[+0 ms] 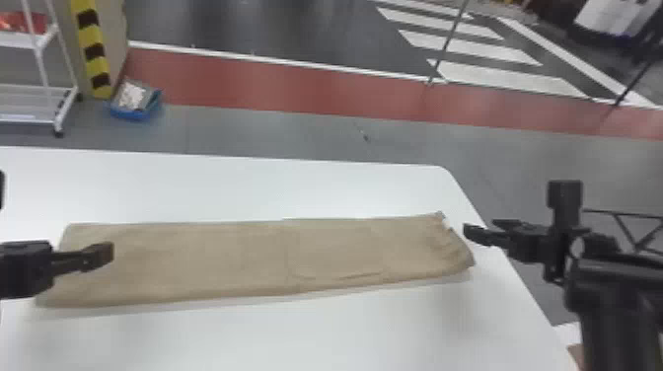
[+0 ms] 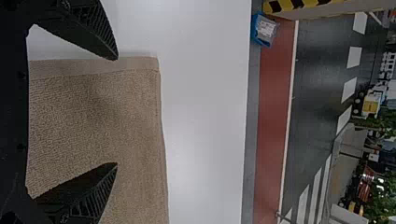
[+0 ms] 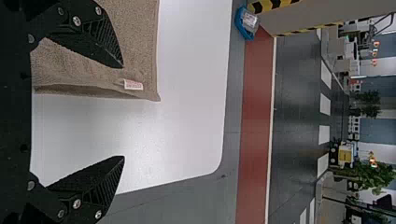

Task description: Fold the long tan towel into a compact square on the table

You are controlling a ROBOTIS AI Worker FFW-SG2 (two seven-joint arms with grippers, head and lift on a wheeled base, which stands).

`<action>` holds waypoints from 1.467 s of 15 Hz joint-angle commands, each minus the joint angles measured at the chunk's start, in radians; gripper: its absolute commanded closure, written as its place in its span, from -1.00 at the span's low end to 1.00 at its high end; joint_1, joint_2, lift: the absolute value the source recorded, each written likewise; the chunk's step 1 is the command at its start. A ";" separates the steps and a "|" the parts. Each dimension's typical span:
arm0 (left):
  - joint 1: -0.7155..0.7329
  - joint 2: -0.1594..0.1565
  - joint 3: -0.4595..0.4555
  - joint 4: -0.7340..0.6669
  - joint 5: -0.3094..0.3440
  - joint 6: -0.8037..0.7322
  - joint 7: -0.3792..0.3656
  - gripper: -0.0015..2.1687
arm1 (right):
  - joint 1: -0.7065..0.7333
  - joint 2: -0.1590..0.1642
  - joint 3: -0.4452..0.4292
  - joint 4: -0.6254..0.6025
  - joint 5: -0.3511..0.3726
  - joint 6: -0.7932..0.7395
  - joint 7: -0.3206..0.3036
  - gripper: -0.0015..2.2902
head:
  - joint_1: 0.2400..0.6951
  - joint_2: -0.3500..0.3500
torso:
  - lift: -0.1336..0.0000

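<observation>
On tbl (image 1: 306, 190), long twl (image 1: 222, 256) | L fingers (image 1: 98, 255), R fingers (image 1: 479, 234) wide apart, nr ends

Right hand (image 1: 486, 229), fingers spread, near towel (image 3: 137, 42) edge bearing white tag (image 3: 133, 84).

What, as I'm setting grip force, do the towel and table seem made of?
The towel: matte terry cloth, probably cotton, from its nubbly pile. The table: smooth, faintly glossy, perhaps laminate, from its even white top and soft highlights.
</observation>
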 commanded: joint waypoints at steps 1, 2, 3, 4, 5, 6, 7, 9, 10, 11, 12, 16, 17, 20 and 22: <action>0.000 0.001 -0.002 0.000 0.000 0.000 0.002 -0.93 | 0.001 0.000 -0.002 0.000 0.000 0.001 0.001 -0.81 | 1.00 -0.92 | -0.86; 0.000 0.001 -0.002 0.000 0.000 0.000 0.004 -0.93 | 0.000 0.000 -0.002 0.000 0.000 0.001 0.004 -0.81 | 1.00 -0.92 | -0.86; 0.000 0.001 -0.002 0.000 0.000 0.000 0.004 -0.93 | 0.001 0.001 -0.005 0.000 0.000 0.004 0.008 -0.81 | 1.00 -0.92 | -0.86; 0.000 0.001 -0.002 0.000 0.000 0.000 0.004 -0.93 | 0.001 0.001 -0.005 -0.002 0.000 0.004 0.008 -0.81 | 1.00 -0.92 | -0.86; 0.001 0.001 -0.002 0.000 0.000 0.000 0.004 -0.93 | 0.003 0.001 -0.005 -0.003 0.000 0.004 0.008 -0.81 | 1.00 -0.92 | -0.86; 0.001 0.001 -0.002 0.001 -0.001 0.000 0.004 -0.93 | 0.004 0.001 -0.007 -0.006 -0.001 0.007 0.008 -0.81 | 1.00 -0.92 | -0.86; 0.001 0.001 0.000 0.001 0.000 0.000 0.004 -0.93 | 0.008 0.003 -0.007 -0.011 -0.015 0.007 0.009 -0.81 | 1.00 -0.92 | -0.86; 0.001 0.003 -0.002 0.001 0.000 0.000 0.004 -0.93 | 0.006 0.001 -0.005 -0.014 -0.020 0.013 0.009 -0.81 | 1.00 -0.92 | -0.86; 0.001 0.003 -0.002 0.000 0.000 0.000 0.004 -0.93 | 0.006 0.000 -0.005 -0.015 -0.020 0.016 0.009 -0.81 | 1.00 -0.92 | -0.86; 0.001 0.003 -0.002 0.000 0.000 0.000 0.004 -0.93 | 0.004 0.000 -0.005 -0.015 -0.020 0.019 0.014 -0.81 | 1.00 -0.91 | -0.86; 0.001 0.003 -0.003 0.000 0.000 0.000 0.004 -0.93 | -0.002 0.000 -0.005 -0.015 -0.018 0.019 0.023 -0.81 | 1.00 -0.91 | -0.86; 0.001 0.004 -0.006 0.014 -0.020 -0.009 0.004 -0.92 | -0.002 0.000 -0.005 -0.025 -0.015 0.026 0.023 -0.81 | 1.00 -0.91 | -0.86; 0.001 0.006 -0.008 0.017 -0.023 -0.012 0.004 -0.92 | 0.000 0.000 -0.004 -0.026 -0.017 0.026 0.024 -0.81 | 1.00 -0.90 | -0.86; 0.001 0.007 -0.014 0.054 -0.029 -0.064 0.008 -0.92 | 0.000 0.000 0.003 -0.029 -0.017 0.032 0.024 -0.81 | 1.00 -0.88 | -0.86; 0.000 0.010 -0.012 0.078 -0.029 -0.098 0.008 -0.92 | 0.004 0.001 0.004 -0.040 -0.017 0.038 0.028 -0.81 | 1.00 -0.87 | -0.86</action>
